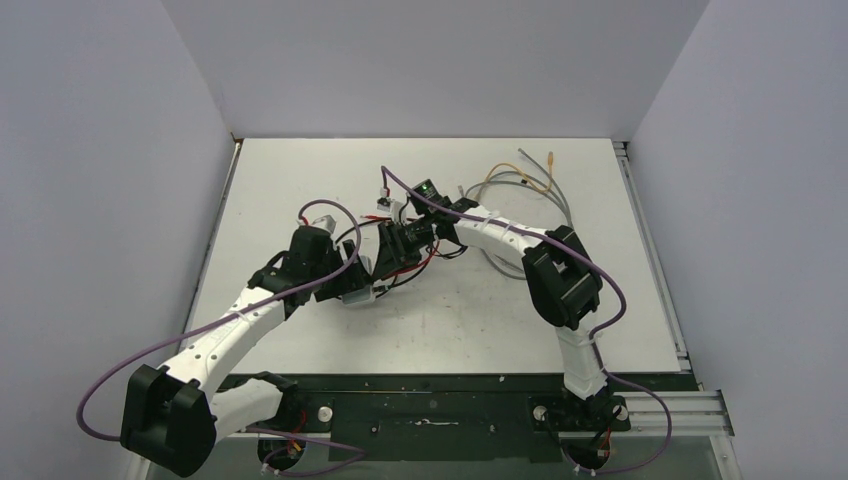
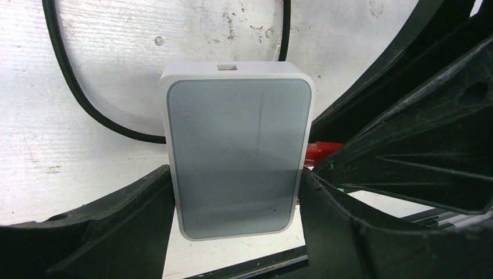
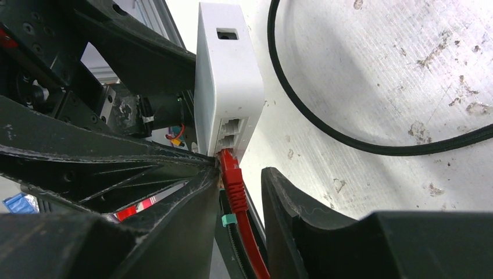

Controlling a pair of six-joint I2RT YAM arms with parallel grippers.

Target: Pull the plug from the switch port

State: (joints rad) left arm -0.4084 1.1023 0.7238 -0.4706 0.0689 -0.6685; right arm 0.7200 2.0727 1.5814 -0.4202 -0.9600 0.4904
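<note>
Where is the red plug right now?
In the right wrist view, low in the middle, the red plug is stuck in the switch, between the fingers of the right gripper.

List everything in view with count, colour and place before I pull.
switch: one, pale grey with a white rim, mid-table
plug: one, red, seated in a switch port
red cable: one, red, trailing from the plug
black cable: one, black, curving on the table by the switch
loose cables: two, grey and orange, far right of the table
table: one, white, scuffed
left gripper: one, black, clamping the switch's sides
right gripper: one, black, astride the plug, gap showing
</note>
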